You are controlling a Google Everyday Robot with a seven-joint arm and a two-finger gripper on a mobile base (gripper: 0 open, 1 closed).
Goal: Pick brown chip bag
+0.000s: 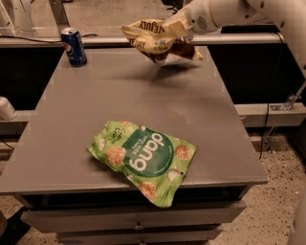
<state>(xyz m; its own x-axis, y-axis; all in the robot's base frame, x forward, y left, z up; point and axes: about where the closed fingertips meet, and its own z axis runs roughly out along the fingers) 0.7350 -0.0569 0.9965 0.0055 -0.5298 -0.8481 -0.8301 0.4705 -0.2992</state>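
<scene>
The brown chip bag [153,39], pale yellow-tan with a dark brown panel, hangs crumpled in the air above the far right part of the grey table [143,95]. My gripper [176,25] is shut on the bag's upper right side, reaching in from the upper right on the white arm [229,9]. The bag casts a shadow on the table just below it. The bag's far side is hidden behind the gripper.
A bright green "dang" bag [143,159] lies near the table's front edge, overhanging it slightly. A blue soda can [74,46] stands at the far left corner. Drawers [138,222] sit under the front edge. A rail runs behind the table.
</scene>
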